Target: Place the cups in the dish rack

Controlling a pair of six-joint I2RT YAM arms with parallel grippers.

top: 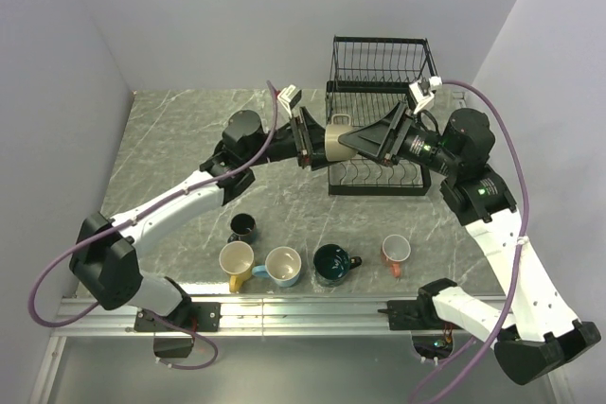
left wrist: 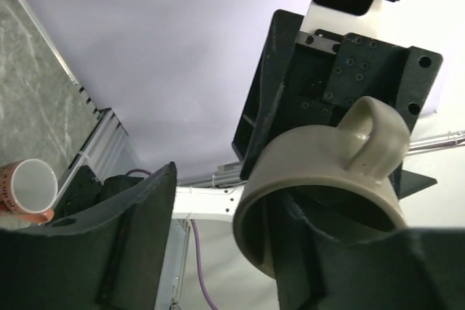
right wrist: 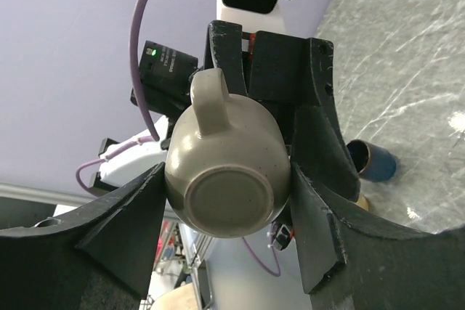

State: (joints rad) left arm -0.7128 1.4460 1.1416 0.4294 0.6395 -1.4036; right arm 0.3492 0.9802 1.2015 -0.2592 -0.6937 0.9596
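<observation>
1. The right gripper (right wrist: 227, 179) had closed against both flanks of the olive-grey mug (top: 338, 142), holding it in mid-air at the 9 o'clock edge of the dish rack (top: 379, 73).
2. The left gripper (top: 305, 139) gaped wide, one finger at the mug's mouth, gripping nothing.
3. The mug's axis ran 3–9 o'clock with its mouth toward 9. The rack lay toward 1 o'clock, nearer the right arm.

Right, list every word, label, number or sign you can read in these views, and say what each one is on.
None: no text can be read in any view.
orange-pink mug: dark marks along its outer wall, too blurred to read.
olive-grey mug: side and base are plain, no print.
</observation>
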